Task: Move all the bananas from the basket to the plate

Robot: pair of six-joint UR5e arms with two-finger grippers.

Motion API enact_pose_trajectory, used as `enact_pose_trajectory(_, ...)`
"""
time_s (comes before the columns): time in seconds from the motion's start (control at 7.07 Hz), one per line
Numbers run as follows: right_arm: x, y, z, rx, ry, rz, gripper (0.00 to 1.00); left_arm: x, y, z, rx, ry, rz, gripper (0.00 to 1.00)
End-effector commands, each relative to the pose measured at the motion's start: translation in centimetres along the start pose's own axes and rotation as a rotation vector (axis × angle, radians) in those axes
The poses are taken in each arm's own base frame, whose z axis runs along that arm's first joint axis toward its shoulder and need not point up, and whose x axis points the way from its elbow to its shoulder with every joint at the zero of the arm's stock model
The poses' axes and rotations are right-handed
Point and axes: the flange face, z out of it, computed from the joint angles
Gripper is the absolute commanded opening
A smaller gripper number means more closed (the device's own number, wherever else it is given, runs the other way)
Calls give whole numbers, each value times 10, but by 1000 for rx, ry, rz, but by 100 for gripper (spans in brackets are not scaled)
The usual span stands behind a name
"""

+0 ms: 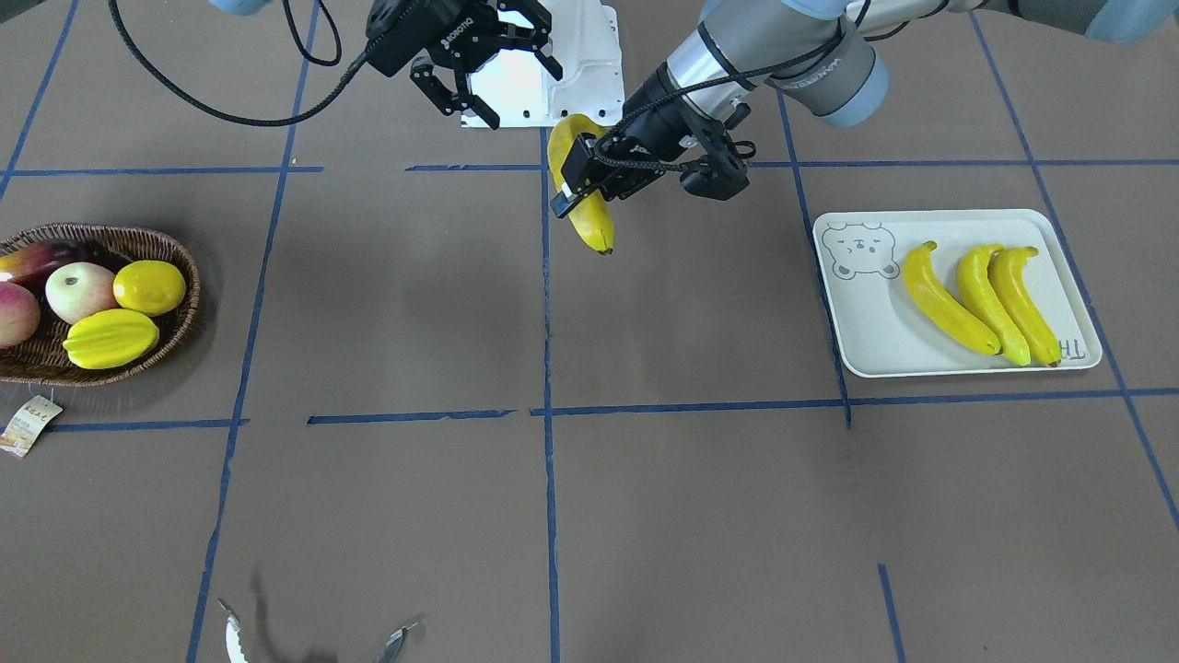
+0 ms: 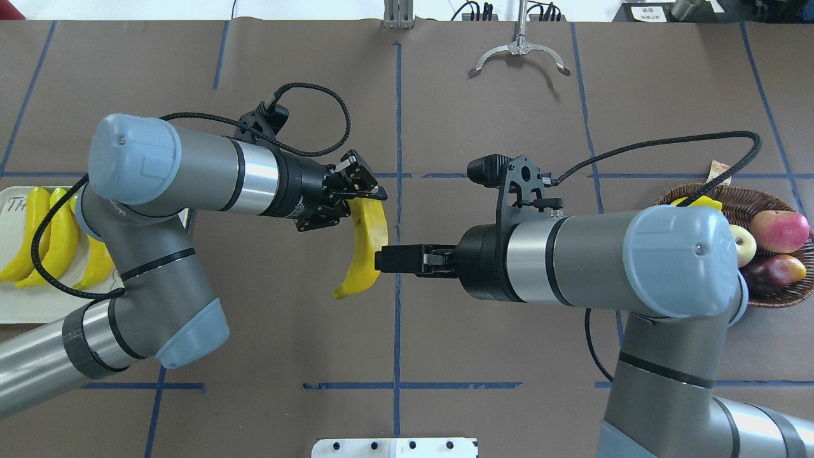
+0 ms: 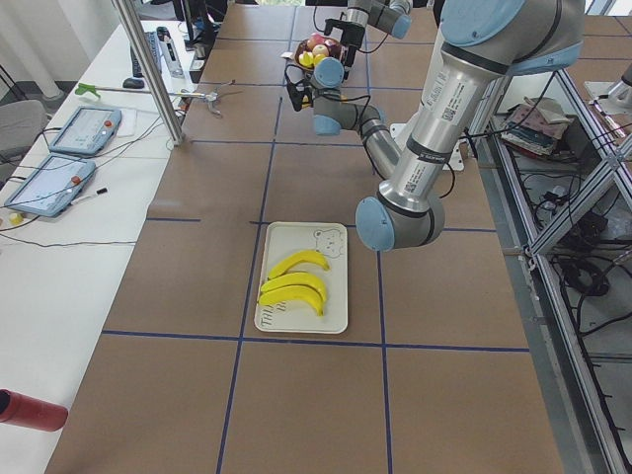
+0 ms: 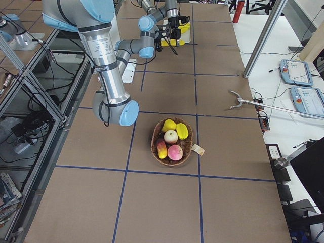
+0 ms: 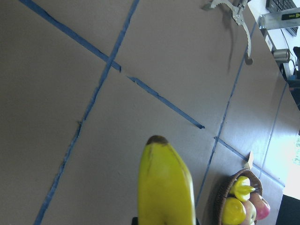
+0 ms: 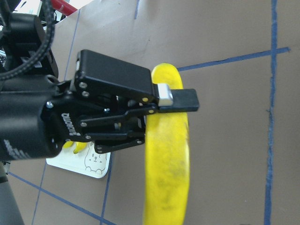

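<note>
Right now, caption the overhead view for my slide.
Left gripper holds a banana aloft; three bananas lie on the plate.

Not much to read here. ROBOTIQ is printed in white on the black body of the right gripper [image 1: 520, 92], slanted but right way up from the front camera. The same brand runs sideways on the left gripper [image 6: 174, 97] in the right wrist view. The plate [image 1: 875, 322] has grey lettering in one corner, only "HL" legible. The paper tag [image 1: 28, 425] has print too small to read.
</note>
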Motion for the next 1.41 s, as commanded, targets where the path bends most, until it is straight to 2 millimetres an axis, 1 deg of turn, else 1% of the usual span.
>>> enact_pose_trajectory(0.0, 19, -18, -16, 21, 172, 26, 100, -30, -32, -4, 80, -203, 100, 0)
enact_pose_trajectory(0.14, 35, -41, -21, 57, 266, 50, 100, -42, -51, -16, 122, -301, 128, 0)
enact_pose_trajectory(0.28, 52, -64, -30, 77, 362, -31, 100, -57, -63, -32, 142, -374, 178, 0)
enact_pose_trajectory(0.42, 76, -80, -34, 59, 460, -127, 100, -93, -87, -46, 168, -437, 184, 0)
enact_pose_trajectory(0.57, 110, -115, -54, 65, 554, -222, 100, -125, -111, -60, 195, -496, 222, 0)
enact_pose_trajectory(0.71, 151, -144, -73, 29, 619, -283, 100, -162, -132, -73, 201, -566, 267, 0)
enact_pose_trajectory(0.85, 182, -178, -94, -28, 622, -277, 100, -190, -147, -73, 233, -626, 281, 0)
enact_pose_trajectory(0.99, 213, -209, -114, -81, 613, -269, 100, -214, -160, -65, 231, -676, 287, 0)
enact_pose_trajectory(1.13, 246, -230, -133, -116, 618, -271, 100, -229, -169, -60, 230, -707, 271, 0)
enact_pose_trajectory(1.27, 272, -238, -150, -142, 613, -256, 100, -244, -177, -54, 226, -737, 254, 0)
